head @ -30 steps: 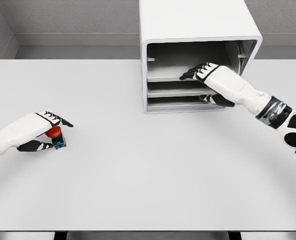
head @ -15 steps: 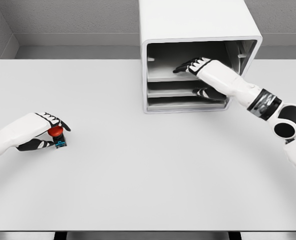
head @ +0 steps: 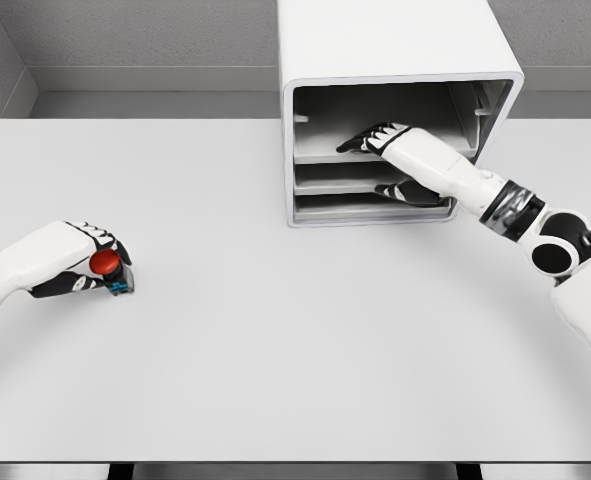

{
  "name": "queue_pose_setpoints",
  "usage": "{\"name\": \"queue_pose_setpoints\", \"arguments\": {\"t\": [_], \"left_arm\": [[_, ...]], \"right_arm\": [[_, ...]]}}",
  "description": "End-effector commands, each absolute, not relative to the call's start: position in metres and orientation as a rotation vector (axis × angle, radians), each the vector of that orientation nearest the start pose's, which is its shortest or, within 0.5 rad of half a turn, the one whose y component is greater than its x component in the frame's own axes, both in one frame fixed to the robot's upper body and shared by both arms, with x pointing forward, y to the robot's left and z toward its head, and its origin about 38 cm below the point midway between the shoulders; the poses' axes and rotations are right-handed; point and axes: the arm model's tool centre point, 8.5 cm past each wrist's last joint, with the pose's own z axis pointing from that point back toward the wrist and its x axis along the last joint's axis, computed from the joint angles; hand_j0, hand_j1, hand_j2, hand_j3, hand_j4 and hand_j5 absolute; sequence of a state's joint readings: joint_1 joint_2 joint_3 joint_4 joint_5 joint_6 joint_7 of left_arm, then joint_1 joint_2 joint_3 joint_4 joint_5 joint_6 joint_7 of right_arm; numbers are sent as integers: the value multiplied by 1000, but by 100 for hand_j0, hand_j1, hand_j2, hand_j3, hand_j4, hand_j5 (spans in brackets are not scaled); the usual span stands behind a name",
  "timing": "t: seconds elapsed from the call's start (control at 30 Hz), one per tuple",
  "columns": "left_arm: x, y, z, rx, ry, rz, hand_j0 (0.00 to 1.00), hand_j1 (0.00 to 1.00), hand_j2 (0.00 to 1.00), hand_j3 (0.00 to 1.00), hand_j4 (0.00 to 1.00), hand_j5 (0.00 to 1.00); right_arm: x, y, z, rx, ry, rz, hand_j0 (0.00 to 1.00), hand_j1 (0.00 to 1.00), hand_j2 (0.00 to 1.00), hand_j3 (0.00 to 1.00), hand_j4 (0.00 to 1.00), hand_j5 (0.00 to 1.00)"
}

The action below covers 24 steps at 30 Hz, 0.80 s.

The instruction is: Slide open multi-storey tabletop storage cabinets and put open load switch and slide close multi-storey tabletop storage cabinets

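Right hand (head: 380,140) reaches into the cabinet (head: 400,60), fingers apparently spread on a drawer; far left of it, left hand (head: 70,262) clamps the switch (head: 107,266).

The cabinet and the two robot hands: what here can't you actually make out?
- Head view: the cabinet top is cut off by the upper edge.
- The right robot hand hides part of the drawer fronts; its grip there is unclear.
- The left robot hand covers most of the load switch; only a red knob and a blue bit show.
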<state>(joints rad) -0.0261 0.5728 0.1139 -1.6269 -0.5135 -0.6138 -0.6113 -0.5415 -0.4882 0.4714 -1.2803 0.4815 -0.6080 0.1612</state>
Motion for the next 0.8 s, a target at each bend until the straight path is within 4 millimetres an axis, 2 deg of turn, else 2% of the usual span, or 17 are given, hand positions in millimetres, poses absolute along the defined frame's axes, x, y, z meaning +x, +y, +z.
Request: {"name": "queue_pose_setpoints", "arguments": {"t": [0.0,0.23,0.37,0.5,0.77], "left_arm": [[347,363,155,477,-1464,-1669,46,46,46,46,46,46],[347,360,157,483,-1470,-1679,46,46,46,46,46,46],[347,360,158,485,-1474,-1678,36,36,36,36,36,36],[349,360,161,491,-1480,-1677,30,30,30,30,30,30],[348,361,174,527,-1509,-1671,30,30,30,30,30,30]], "right_arm": [[459,-236,172,-394,-1860,1617,81,81,81,81,81,81],[456,-243,175,-408,-1855,1634,80,80,80,80,80,80],[451,-246,181,-415,-1866,1647,80,80,80,80,80,80],[447,-249,182,-420,-1864,1659,80,80,80,80,80,80],[437,-253,183,-421,-1866,1681,80,80,80,80,80,80]]}}
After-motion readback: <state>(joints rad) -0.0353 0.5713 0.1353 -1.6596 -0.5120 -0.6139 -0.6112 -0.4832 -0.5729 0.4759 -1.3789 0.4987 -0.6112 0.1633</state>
